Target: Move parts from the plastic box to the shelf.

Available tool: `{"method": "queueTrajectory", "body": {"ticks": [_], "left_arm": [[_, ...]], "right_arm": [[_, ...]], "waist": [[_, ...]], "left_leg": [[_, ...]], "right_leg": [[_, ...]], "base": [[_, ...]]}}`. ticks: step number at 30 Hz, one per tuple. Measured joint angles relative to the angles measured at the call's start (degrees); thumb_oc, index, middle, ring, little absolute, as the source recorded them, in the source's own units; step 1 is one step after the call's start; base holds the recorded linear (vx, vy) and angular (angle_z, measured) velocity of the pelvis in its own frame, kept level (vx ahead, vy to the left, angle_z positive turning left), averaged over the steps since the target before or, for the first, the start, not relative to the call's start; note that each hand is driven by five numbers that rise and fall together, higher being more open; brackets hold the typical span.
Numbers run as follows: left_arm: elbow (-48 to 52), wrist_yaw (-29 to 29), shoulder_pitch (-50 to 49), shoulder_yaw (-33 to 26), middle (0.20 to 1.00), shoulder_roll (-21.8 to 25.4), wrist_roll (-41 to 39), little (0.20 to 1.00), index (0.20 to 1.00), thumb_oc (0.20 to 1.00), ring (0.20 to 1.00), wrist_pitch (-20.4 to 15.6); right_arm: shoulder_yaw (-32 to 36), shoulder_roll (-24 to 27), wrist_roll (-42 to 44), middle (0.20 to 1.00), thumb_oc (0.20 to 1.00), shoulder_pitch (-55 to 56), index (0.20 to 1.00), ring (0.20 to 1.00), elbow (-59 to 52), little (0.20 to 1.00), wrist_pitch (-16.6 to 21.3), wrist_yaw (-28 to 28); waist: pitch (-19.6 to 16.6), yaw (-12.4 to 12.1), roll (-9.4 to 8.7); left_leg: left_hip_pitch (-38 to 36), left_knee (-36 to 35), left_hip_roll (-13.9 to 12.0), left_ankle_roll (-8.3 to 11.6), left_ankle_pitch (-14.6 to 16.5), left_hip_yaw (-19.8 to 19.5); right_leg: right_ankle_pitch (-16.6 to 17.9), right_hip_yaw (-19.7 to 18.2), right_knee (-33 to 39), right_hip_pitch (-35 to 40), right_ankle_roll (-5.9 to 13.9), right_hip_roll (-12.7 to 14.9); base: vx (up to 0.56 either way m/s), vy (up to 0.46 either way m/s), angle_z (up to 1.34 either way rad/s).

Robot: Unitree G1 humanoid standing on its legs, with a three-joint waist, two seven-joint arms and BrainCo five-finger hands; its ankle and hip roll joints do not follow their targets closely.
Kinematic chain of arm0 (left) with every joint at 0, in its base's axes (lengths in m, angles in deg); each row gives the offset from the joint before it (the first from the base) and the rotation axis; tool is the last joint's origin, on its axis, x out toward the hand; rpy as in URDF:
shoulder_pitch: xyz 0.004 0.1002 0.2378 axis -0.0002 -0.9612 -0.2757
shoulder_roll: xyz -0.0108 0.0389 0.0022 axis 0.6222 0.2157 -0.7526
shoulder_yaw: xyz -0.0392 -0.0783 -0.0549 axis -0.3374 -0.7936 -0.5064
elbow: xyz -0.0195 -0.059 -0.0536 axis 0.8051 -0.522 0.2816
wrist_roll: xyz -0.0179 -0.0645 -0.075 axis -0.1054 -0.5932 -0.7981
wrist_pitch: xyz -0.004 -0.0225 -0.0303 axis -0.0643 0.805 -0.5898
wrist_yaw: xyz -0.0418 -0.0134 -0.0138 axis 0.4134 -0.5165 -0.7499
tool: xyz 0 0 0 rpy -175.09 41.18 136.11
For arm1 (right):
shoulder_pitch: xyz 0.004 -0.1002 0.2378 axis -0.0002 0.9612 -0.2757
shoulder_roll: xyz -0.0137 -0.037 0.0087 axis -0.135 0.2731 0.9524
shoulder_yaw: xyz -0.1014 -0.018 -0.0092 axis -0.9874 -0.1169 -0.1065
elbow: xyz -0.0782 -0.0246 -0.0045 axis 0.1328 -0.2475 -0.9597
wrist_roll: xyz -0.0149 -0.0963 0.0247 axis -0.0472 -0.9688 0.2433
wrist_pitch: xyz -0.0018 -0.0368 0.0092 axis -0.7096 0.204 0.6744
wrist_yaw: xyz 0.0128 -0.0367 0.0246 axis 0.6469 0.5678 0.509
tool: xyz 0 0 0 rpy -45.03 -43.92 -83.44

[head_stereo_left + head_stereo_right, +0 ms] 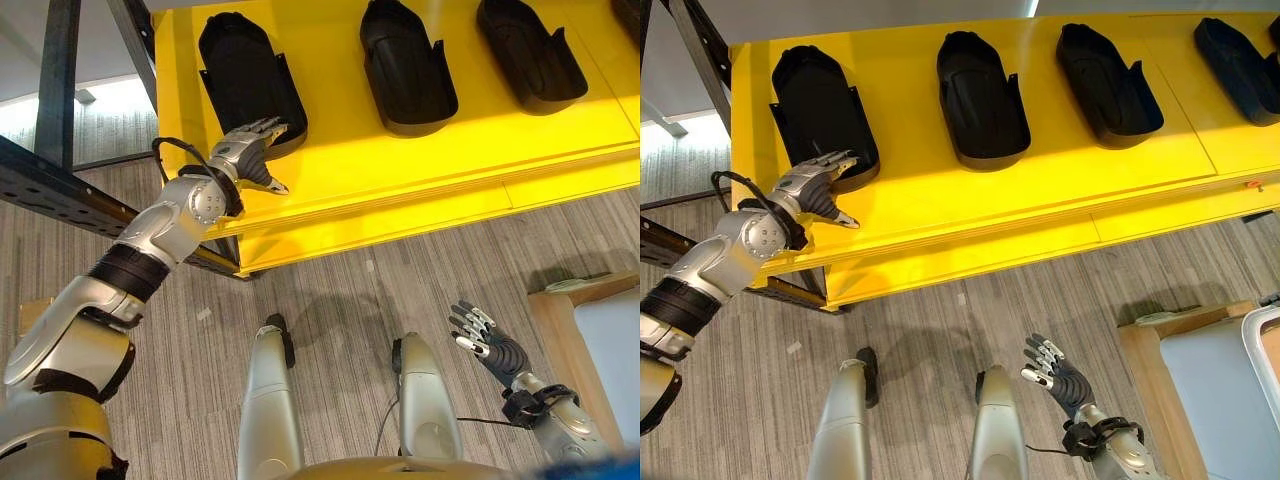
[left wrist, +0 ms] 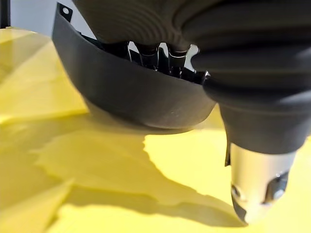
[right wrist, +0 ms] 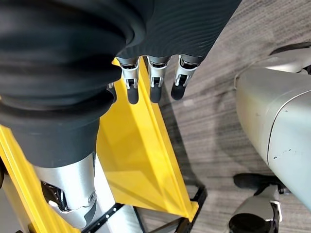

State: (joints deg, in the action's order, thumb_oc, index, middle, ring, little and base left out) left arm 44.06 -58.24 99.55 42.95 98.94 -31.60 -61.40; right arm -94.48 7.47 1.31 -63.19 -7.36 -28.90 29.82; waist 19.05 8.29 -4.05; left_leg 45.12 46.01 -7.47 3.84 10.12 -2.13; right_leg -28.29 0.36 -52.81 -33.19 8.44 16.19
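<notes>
left eye view: our left hand (image 1: 248, 152) rests straight fingers, gripping nothing, on the near end of a black part (image 1: 250, 75) lying lengthwise on the yellow shelf (image 1: 420, 160), perhaps touching; right hand (image 1: 485, 340) hangs open, far below.

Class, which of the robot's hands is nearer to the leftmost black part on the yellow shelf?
Left. The left hand reaches the leftmost black part at its near end; the right hand hangs low over the floor, well away.

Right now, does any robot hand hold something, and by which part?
Left robot hand rests on the near end of the leftmost black part; grip unclear. Right robot hand holds nothing.
</notes>
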Motion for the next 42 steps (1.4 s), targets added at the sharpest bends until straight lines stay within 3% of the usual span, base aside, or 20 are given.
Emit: {"method": "queueTrajectory", "body": {"ticks": [19,42], "left_arm": [[0.04,-1.88,-0.12,-1.33,1.0,0.16,1.03,1.0,1.0,1.0,1.0,0.04],[0.59,-6.5,-0.17,-2.37,1.0,5.48,3.32,1.0,1.0,1.0,1.0,0.53]], "right_arm": [[0.47,0.0,-2.05,1.0,1.0,-0.01,1.0,1.0,-1.1,1.0,-1.14,1.06],[0.99,0.0,-2.12,1.0,1.0,-0.01,1.0,1.0,-1.21,1.0,-2.41,2.82]], "waist": [[0.14,-0.04,0.23],[0.39,-0.19,0.64]], "left_leg": [[0.06,0.13,-0.06,0.07,0.04,0.09],[0.39,0.39,-0.17,0.04,0.28,0.18]], "right_leg": [[0.0,-0.21,-0.03,-0.1,0.0,-0.03],[-0.05,-0.37,-0.06,-0.41,-0.06,-0.08]], "base": [[0.0,0.0,0.0],[0.0,0.0,0.0]]}}
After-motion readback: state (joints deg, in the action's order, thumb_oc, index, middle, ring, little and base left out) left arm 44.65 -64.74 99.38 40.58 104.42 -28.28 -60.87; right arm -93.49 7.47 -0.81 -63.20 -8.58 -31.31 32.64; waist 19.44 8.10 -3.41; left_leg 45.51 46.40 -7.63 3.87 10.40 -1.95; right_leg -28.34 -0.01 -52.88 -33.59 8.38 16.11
